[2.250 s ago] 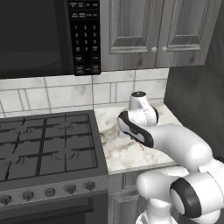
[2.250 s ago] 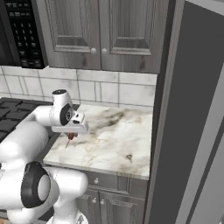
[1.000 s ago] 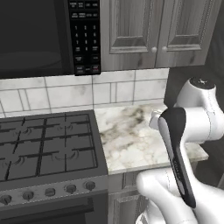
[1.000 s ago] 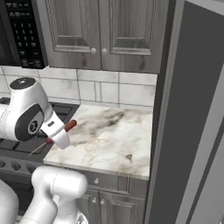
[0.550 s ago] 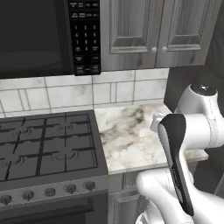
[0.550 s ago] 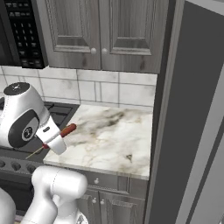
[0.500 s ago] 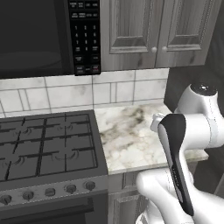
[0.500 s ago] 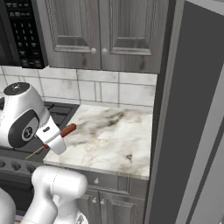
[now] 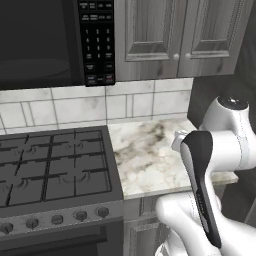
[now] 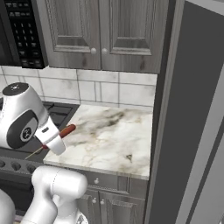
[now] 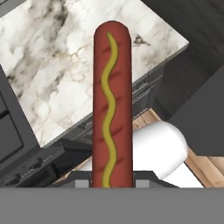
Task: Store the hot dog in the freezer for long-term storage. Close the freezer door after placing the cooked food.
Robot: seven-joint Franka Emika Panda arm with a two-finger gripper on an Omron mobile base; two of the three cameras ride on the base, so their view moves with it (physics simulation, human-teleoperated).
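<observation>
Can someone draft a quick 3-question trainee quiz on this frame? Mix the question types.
1. True or false: the gripper is shut on the hot dog.
2. Which appliance hangs above the stove? A) microwave B) toaster C) kettle
3. Fill in: a wavy line of ____ mustard runs along the sausage in the hand view.

Key: 1 true; 2 A; 3 yellow.

Even, dim rendered light, soft shadows, no glare, sharp throughout.
</observation>
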